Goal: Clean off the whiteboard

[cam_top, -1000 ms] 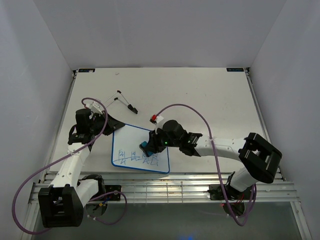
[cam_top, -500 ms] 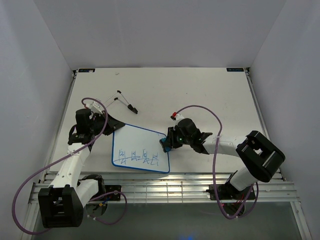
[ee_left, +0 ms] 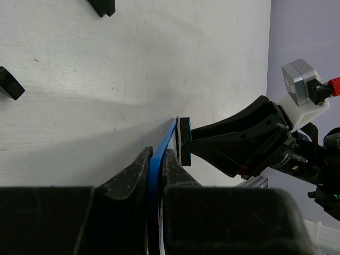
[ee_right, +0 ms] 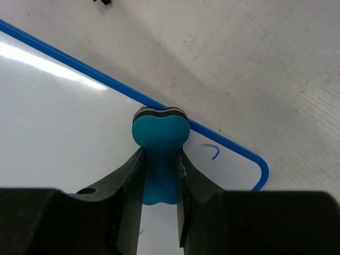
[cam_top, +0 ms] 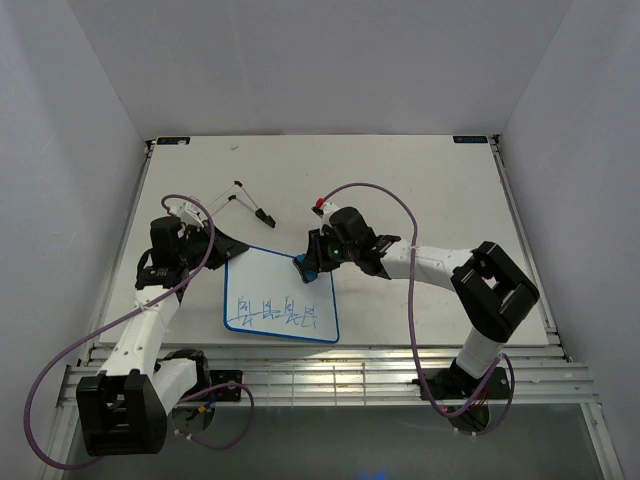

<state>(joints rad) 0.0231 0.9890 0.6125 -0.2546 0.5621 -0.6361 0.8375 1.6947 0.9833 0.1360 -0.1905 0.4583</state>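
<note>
- Whiteboard (cam_top: 275, 285) is tilted up near-left over the surface (cam_top: 420, 190); our left claw (ee_left: 158, 159) is clenching its rim.
- Our right claw (ee_right: 158, 164), grasping the eraser (ee_right: 158, 133), is shifting off the scribbles (cam_top: 270, 313) to the far rim.
- Scribbles remaining; we're likely needing another pass.

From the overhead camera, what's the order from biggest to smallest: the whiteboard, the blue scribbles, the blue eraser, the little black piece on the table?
1. whiteboard
2. blue scribbles, a row along its near side
3. blue eraser and little black piece: about alike; the eraser is partly hidden in the right pincer, so unranked.
</note>
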